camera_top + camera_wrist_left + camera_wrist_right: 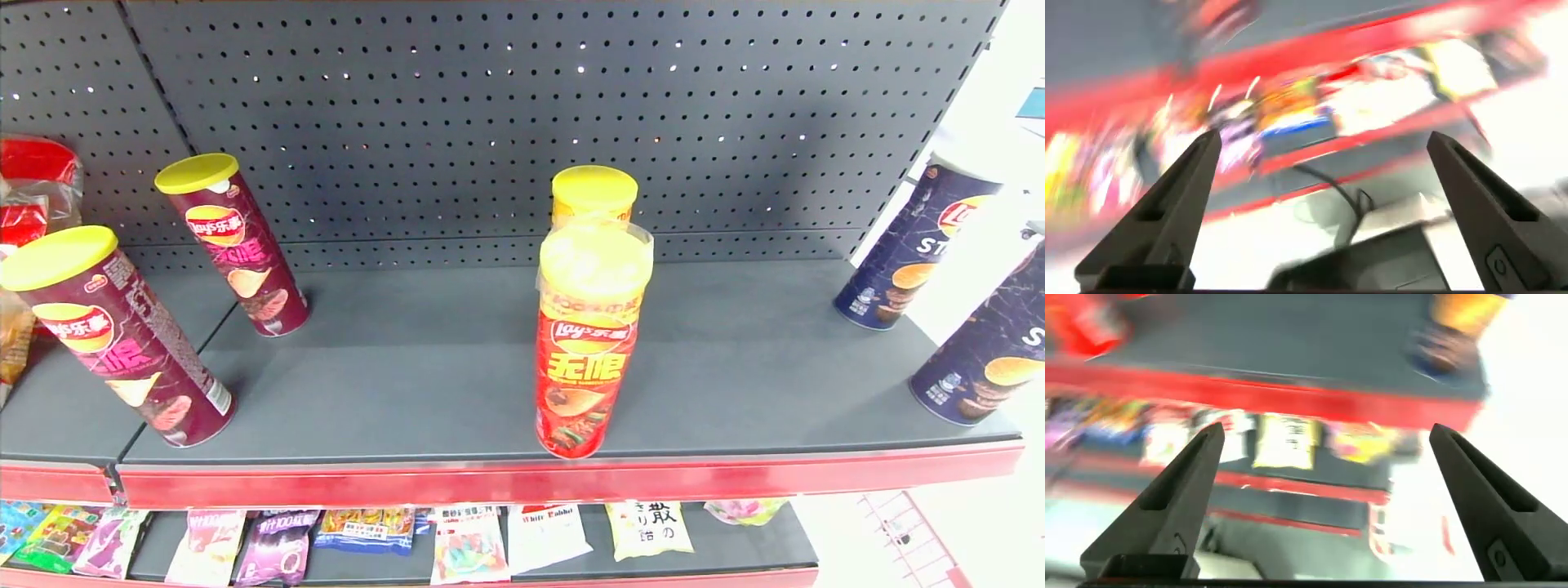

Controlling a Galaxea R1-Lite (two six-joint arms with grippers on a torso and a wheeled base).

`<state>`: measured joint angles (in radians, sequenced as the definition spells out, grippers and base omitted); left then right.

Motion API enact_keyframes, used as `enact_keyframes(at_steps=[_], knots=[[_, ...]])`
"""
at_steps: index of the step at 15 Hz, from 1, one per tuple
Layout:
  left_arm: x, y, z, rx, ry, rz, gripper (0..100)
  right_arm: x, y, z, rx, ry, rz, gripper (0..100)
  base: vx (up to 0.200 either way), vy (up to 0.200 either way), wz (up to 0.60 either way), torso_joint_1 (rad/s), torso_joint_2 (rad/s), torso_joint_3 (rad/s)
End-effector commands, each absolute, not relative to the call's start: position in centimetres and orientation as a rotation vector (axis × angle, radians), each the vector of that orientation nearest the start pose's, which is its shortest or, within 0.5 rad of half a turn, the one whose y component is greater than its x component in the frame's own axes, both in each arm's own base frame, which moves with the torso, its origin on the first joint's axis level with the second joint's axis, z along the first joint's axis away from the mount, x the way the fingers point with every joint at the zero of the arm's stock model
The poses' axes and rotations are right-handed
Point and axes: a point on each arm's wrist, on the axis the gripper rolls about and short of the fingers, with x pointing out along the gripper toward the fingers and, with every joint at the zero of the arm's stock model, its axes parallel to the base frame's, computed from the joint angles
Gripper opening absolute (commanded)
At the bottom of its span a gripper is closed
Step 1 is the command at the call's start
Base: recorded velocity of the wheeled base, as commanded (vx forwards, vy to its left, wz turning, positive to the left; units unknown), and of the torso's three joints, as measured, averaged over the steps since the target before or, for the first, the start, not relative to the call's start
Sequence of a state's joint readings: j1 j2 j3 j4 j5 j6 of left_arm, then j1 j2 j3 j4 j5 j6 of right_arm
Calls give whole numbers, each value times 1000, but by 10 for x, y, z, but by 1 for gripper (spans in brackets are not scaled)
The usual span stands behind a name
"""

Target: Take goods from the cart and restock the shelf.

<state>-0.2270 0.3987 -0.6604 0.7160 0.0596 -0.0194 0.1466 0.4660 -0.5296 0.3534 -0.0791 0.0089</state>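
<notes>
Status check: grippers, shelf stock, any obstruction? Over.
Left gripper and right gripper both open, holding nothing. Red cylindrical chip can upright at grey metal shelf front edge. Maroon cans at its left, navy cans at right.

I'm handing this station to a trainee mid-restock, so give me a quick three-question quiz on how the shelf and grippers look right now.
1. True or false: the left gripper is shut on a can.
2. Which can stands directly in front of the yellow-lidded can? A) the red can B) a green can C) a white can
3. How many dark blue cans stand at the right end of the shelf?

Key:
1. False. It is open and empty.
2. A.
3. Two.
</notes>
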Motion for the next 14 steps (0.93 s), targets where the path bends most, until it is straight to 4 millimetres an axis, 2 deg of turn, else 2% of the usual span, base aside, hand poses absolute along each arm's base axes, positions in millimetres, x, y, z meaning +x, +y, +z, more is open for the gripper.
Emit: enact_keyframes(at_steps=[1,3,4,5,6,7,8,9,13,14], knots=[[-66,-5,138,-92,467,147,100,-11,-2,190,10,263,-127,100,0,0,0,0,0,0],[-69,-6,119,-98,441,102,100,-6,-2,192,20,284,-205,100,0,0,0,0,0,0],[-61,-6,109,-100,409,87,100,-7,-1,185,28,300,-248,100,0,0,0,0,0,0],[-49,-5,109,-97,307,73,100,-11,0,169,24,304,-236,100,0,0,0,0,0,0],[-37,-5,105,-91,212,28,100,-17,2,156,-3,263,-137,100,0,0,0,0,0,0],[-26,-5,96,-71,143,-39,100,-25,3,140,-56,187,46,100,0,0,0,0,0,0],[-18,-5,84,-38,91,-57,100,-31,1,120,-99,124,152,100,0,0,0,0,0,0],[-18,-5,85,-33,62,-53,100,-32,0,115,-109,108,163,100,0,0,0,0,0,0],[-16,-4,83,-11,32,-27,100,-15,-3,89,-57,-18,-7,100,0,0,0,0,0,0],[-16,-4,83,-6,31,-32,100,-15,-3,82,-10,46,-8,100,0,0,0,0,0,0]])
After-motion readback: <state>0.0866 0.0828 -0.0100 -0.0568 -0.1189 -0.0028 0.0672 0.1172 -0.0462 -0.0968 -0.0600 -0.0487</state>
